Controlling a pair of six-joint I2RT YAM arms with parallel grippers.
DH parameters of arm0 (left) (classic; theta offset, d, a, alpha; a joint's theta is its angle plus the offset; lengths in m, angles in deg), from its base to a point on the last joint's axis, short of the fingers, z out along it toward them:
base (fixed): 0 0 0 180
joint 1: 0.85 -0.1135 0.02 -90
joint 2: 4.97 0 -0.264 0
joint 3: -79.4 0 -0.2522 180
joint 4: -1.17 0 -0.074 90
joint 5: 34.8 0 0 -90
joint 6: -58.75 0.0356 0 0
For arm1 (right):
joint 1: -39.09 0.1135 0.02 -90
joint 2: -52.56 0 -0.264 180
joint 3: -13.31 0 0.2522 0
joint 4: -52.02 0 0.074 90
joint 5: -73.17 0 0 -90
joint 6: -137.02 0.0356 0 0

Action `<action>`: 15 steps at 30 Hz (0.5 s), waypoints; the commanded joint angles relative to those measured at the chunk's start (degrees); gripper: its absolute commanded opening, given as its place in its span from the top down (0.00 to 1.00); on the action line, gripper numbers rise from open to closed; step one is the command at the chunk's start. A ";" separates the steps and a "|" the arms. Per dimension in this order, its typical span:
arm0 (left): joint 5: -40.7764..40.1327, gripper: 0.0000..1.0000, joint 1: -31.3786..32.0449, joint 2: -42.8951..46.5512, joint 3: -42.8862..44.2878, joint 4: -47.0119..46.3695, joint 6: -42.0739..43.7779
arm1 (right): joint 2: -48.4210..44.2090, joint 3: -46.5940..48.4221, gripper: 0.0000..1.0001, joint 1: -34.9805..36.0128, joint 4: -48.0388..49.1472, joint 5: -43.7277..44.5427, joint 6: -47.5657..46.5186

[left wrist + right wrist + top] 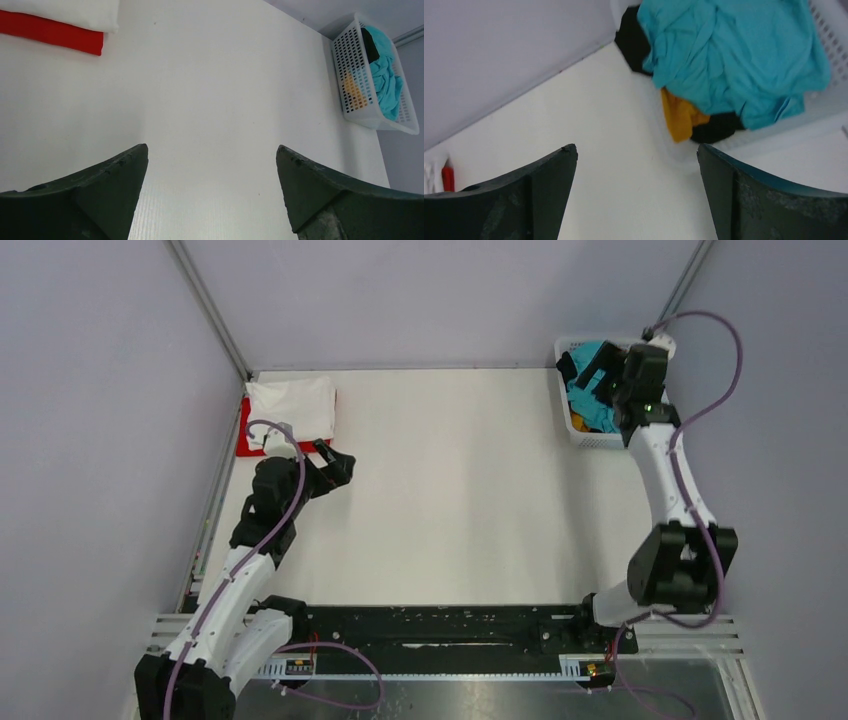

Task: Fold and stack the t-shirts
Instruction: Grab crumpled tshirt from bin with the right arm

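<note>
hovering over a crumpled teal t-shirt [734,55] in the white plastic mesh basket [592,441], the right gripper [636,150] is gaping empty; the left gripper [212,150] is gaping empty too.

A folded white shirt [293,405] lies flat on a folded red shirt [246,437] at ten o'clock. A crumpled teal shirt [734,55], orange shirt [679,117] and black shirt [631,40] are heaped in the basket [350,65] at two o'clock.

A robotics lab cell is indicated: a white counter [460,490] is boxed in behind and beside by plain grey panels [440,300] joined by metal struts [210,310], and a black rail [440,625], apparently a mounting base, is set along its near edge.
</note>
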 commanded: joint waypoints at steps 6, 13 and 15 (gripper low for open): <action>-1.78 0.01 0.05 -3.47 2.15 -4.51 1.28 | 29.22 32.18 0.02 -8.80 -8.44 -3.77 -2.72; -1.74 0.01 0.05 -6.71 3.55 -6.49 1.23 | 48.72 51.58 0.01 -10.90 -10.11 -5.37 -0.15; -1.74 0.01 0.08 -7.38 3.60 -6.80 1.25 | 53.75 57.93 0.01 -10.99 -12.30 -5.94 0.47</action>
